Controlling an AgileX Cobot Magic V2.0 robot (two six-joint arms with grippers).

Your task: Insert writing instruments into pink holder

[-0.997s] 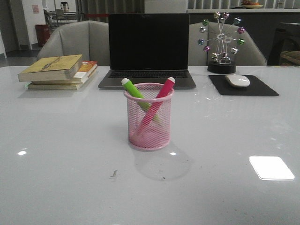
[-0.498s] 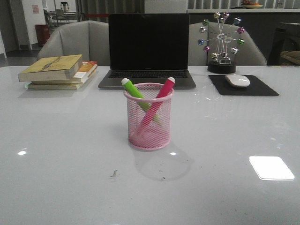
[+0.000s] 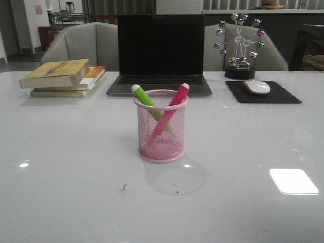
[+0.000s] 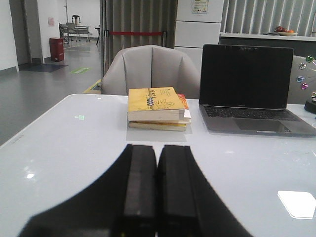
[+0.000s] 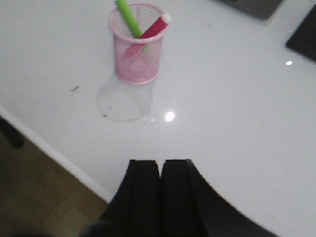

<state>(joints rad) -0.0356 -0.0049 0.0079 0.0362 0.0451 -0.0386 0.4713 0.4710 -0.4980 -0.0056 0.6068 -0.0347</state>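
Note:
The pink holder (image 3: 161, 132) stands upright at the middle of the white table. Both writing instruments lean crossed inside it: the lime green marker (image 3: 145, 97) tips left, the magenta marker (image 3: 176, 97) tips right, their white ends above the rim. The right wrist view shows the same pink holder (image 5: 136, 47) with the green marker (image 5: 127, 17) and magenta marker (image 5: 153, 27) in it, well away from my right gripper (image 5: 160, 163), which is shut and empty near the table's edge. My left gripper (image 4: 157, 148) is shut and empty over bare table. Neither gripper appears in the front view.
A black laptop (image 3: 160, 55) sits open behind the holder. A stack of books (image 3: 63, 77) lies at the back left. At the back right are a mouse (image 3: 256, 87) on a black pad (image 3: 262, 92) and a ball ornament (image 3: 239, 45). Chairs stand beyond the table.

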